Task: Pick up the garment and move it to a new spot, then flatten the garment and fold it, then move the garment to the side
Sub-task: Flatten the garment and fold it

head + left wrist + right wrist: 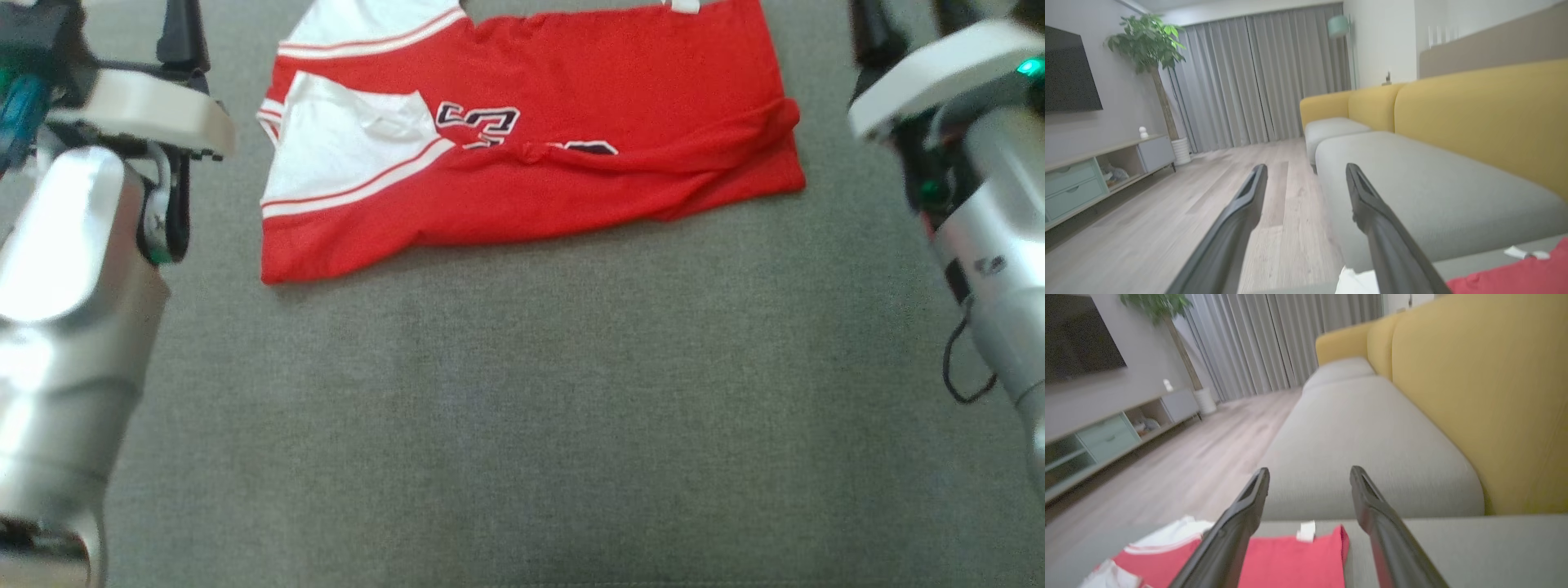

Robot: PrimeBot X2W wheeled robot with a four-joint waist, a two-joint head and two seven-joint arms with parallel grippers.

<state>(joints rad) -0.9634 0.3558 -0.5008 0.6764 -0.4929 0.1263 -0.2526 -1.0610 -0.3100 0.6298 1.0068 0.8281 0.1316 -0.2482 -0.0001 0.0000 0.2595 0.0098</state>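
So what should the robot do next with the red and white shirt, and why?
Probably lower both arms to the red and white sports jersey and pinch its near edge. The left gripper and right gripper are open and hold nothing. The jersey lies on the grey fabric cushion with a bunched ridge across its middle, so it likely needs smoothing or another fold.

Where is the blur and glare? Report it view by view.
Head view: jersey fairly sharp, glare on the left forearm. Left wrist view: mildly soft, the plant fuzzy. Right wrist view: blurriest, sofa and cabinet smeared.
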